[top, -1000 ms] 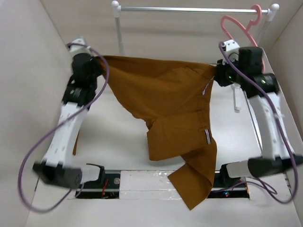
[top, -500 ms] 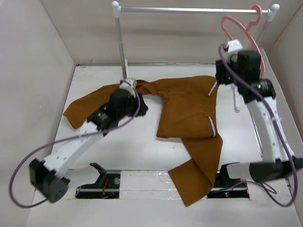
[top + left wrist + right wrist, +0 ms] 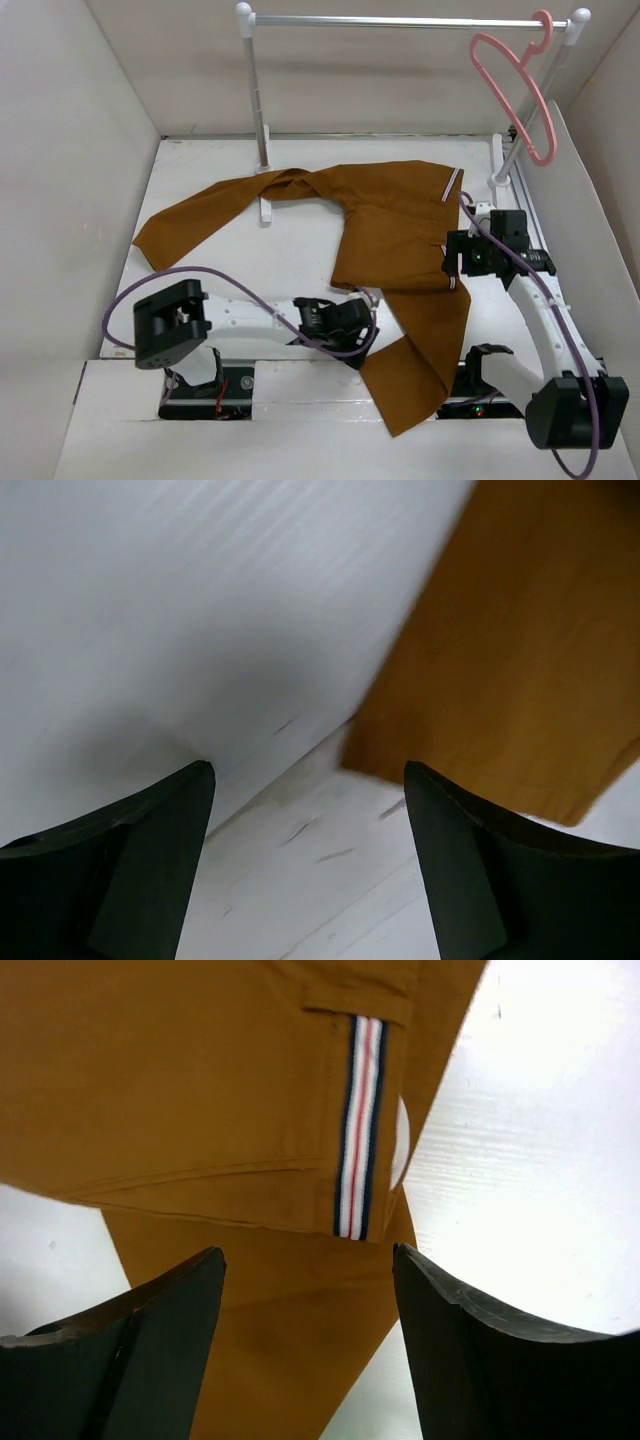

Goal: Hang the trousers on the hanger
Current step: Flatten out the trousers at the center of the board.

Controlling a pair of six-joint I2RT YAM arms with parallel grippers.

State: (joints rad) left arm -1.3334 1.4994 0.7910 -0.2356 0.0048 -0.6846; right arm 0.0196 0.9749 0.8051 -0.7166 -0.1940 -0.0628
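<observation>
The rust-brown trousers [image 3: 390,225] lie flat on the table. One leg stretches left, and the other [image 3: 415,375] droops over the near edge. The pink hanger [image 3: 515,85] hangs by its hook from the rail at the top right, far from both grippers. My left gripper [image 3: 358,322] is low beside the trousers' near left edge, open and holding nothing. Its wrist view shows bare table between the jaws [image 3: 310,780] and the trousers [image 3: 520,650] at the upper right. My right gripper [image 3: 458,258] hovers open over the trousers' striped trim [image 3: 358,1140], holding nothing [image 3: 310,1260].
A silver rail [image 3: 400,20] on white posts [image 3: 260,110] spans the back, and the left post's foot [image 3: 265,210] touches the trousers. White walls close in on both sides. The arm bases sit along the near edge [image 3: 300,385].
Both grippers opened and let go of the trousers, which dropped from being stretched in the air onto the table. Both arms swung down toward the near side. The hanger now hangs clear of the right arm.
</observation>
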